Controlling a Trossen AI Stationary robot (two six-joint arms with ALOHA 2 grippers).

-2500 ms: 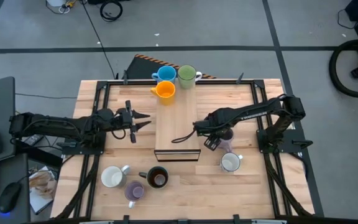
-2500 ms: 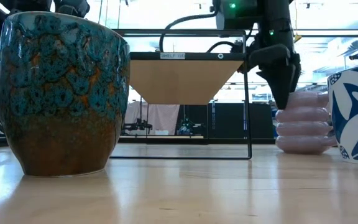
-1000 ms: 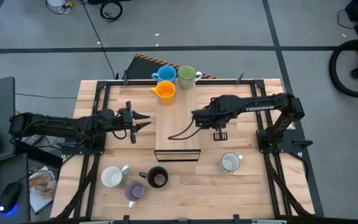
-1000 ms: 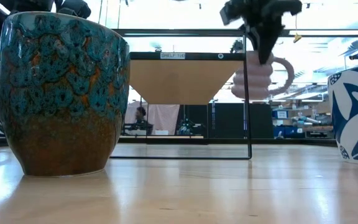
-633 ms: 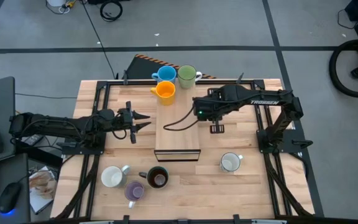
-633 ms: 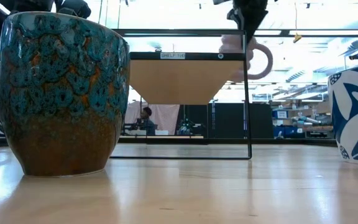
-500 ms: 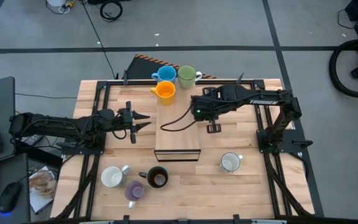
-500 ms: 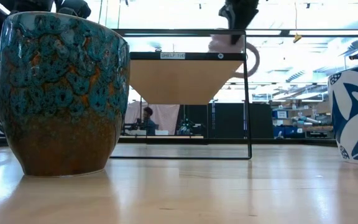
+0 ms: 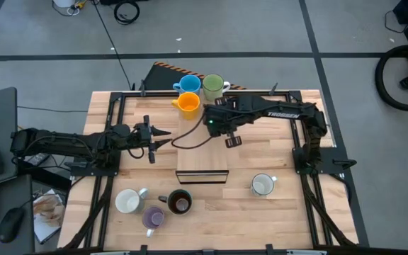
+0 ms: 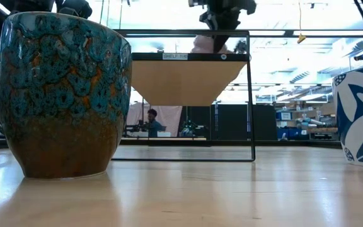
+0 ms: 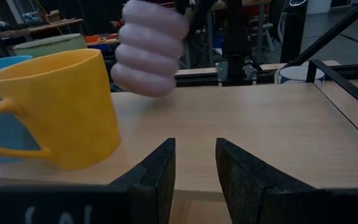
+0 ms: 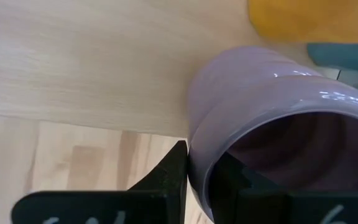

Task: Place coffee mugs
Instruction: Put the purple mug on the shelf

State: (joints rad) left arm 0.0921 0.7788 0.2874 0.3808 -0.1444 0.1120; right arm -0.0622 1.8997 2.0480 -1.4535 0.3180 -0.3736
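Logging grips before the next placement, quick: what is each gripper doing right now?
Left gripper: open, holding nothing, waiting left of the shelf.
Right gripper: shut on the lilac mug's rim, carried above the shelf.

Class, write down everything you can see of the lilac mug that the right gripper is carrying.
The lilac mug is glossy, ceramic-looking, with a ribbed, bulging wall and a hollow, empty inside. The right gripper is shut on its rim, holding it clear above the wooden shelf top, beside the yellow-orange mug. Its handle is not visible now.
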